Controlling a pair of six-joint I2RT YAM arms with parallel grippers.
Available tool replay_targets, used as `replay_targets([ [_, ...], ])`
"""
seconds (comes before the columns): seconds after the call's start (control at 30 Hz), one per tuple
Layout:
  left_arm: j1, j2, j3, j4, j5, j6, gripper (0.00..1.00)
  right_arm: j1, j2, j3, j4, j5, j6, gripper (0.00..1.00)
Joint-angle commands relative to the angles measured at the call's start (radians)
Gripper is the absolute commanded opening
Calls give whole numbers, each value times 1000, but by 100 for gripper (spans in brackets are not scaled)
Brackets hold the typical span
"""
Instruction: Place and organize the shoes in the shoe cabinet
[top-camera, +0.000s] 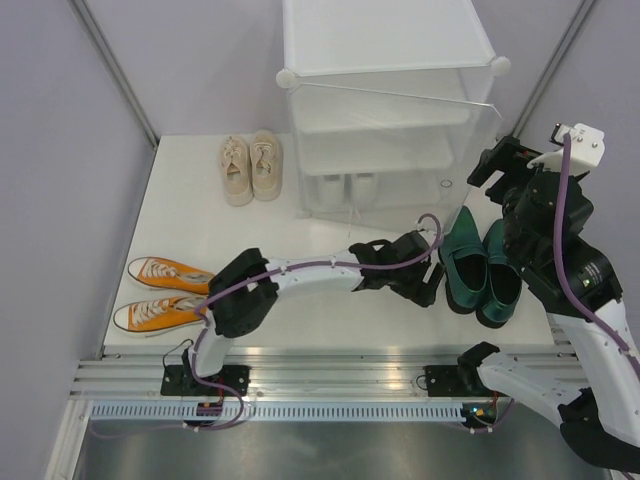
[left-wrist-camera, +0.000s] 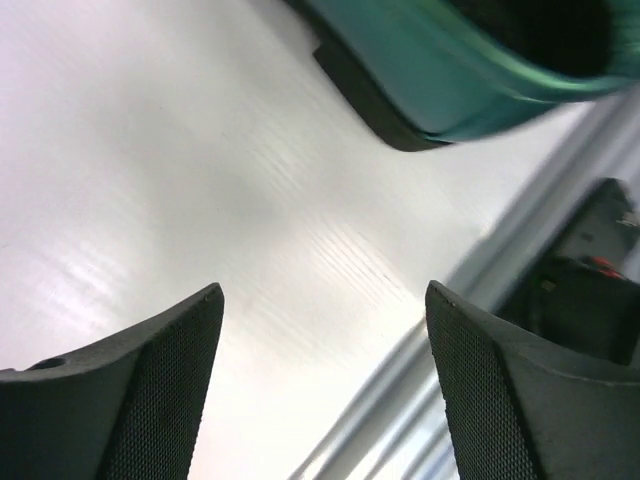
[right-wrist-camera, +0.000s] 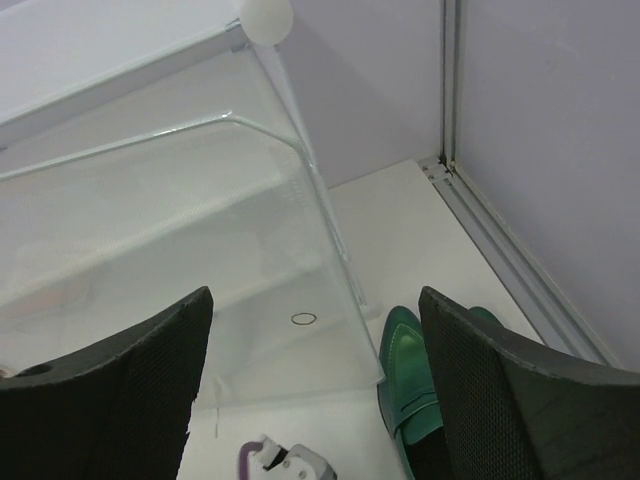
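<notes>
While my left gripper sat open and empty beside the green heels, my right gripper hung open and empty too.

top external view from high behind the arm bases, looking down on the whole tabletop, left wrist view close above the tabletop, right wrist view raised, facing the shoe cabinet, all three sharing the green heels
</notes>
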Motion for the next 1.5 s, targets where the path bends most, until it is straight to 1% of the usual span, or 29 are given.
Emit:
replay_targets([
  [0.0, -11, -269, -77, 32, -2, 65, 86, -11, 25, 65, 69, -59, 1, 88],
  [0.03, -17, -357, -97, 30, 2, 82, 86, -11, 30, 88, 79, -64, 0, 88],
  [0.13, -50, -482, -178, 24, 14, 118, 87, -12, 74, 157, 87, -75, -16, 88],
  [0.17, -69, -557, -200, 24, 11, 129, 87, -12, 88, 177, 85, -83, -19, 88],
  [0.23, -88, -634, -266, 12, -21, 160, 88, -15, 137, 237, 85, -110, -30, 88],
  [0.27, -102, -704, -289, 7, -37, 166, 88, -17, 154, 257, 81, -115, -31, 88],
  [0.3, -109, -735, -336, -2, -94, 171, 88, -23, 181, 298, 78, -115, -39, 88],
  [0.47, -125, -901, -463, -108, -338, 142, 88, -69, 235, 416, 58, -141, -37, 86],
  [0.5, -125, -955, -508, -114, -360, 126, 88, -75, 252, 432, 55, -147, -34, 85],
  [0.57, -125, -1002, -546, -123, -388, 114, 88, -97, 275, 459, 52, -173, -24, 85],
  [0.63, -125, -1064, -589, -134, -413, 102, 88, -133, 329, 482, 26, -242, -1, 85],
  [0.67, -126, -1084, -612, -140, -425, 99, 88, -203, 365, 484, 21, -344, 13, 85],
  [0.73, -125, -1122, -628, -149, -439, 88, 88, -302, 393, 473, 15, -475, 64, 82],
  [0.77, -126, -1133, -638, -156, -442, 86, 88, -412, 404, 463, 15, -530, 79, 81],
  [0.8, -125, -1142, -645, -166, -449, 83, 88, -477, 402, 431, 15, -629, 96, 79],
  [0.83, -126, -1157, -651, -174, -457, 82, 88, -547, 398, 403, 39, -685, 114, 79],
  [0.87, -125, -1161, -661, -179, -472, 82, 88, -669, 389, 369, 61, -755, 154, 78],
  [0.9, -125, -1164, -668, -189, -480, 82, 88, -715, 372, 307, 81, -797, 174, 77],
  [0.97, -125, -1173, -678, -197, -491, 82, 88, -808, 366, 253, 134, -918, 226, 77],
  [1.0, -125, -1176, -680, -199, -494, 83, 88, -831, 367, 192, 159, -963, 248, 77],
  [1.03, -126, -1182, -682, -200, -494, 83, 88, -853, 372, 159, 208, -1060, 268, 76],
  [1.07, -126, -1185, -682, -202, -497, 85, 88, -883, 381, 128, 232, -1104, 306, 74],
  [1.13, -126, -1197, -685, -206, -498, 86, 88, -894, 389, 33, 301, -1200, 329, 71],
  [1.17, -125, -1210, -686, -205, -497, 89, 88, -893, 384, 3, 328, -1227, 337, 69],
  [1.2, -125, -1217, -688, -208, -500, 91, 89, -893, 381, -66, 358, -1251, 358, 68],
  [1.23, -126, -1223, -686, -211, -503, 93, 89, -893, 376, -94, 401, -1283, 363, 68],
  [1.3, -126, -1239, -683, -217, -506, 96, 89, -893, 372, -148, 421, -1299, 369, 68],
  [1.47, -126, -1262, -675, -229, -508, 96, 89, -881, 352, -211, 444, -1371, 375, 66],
])
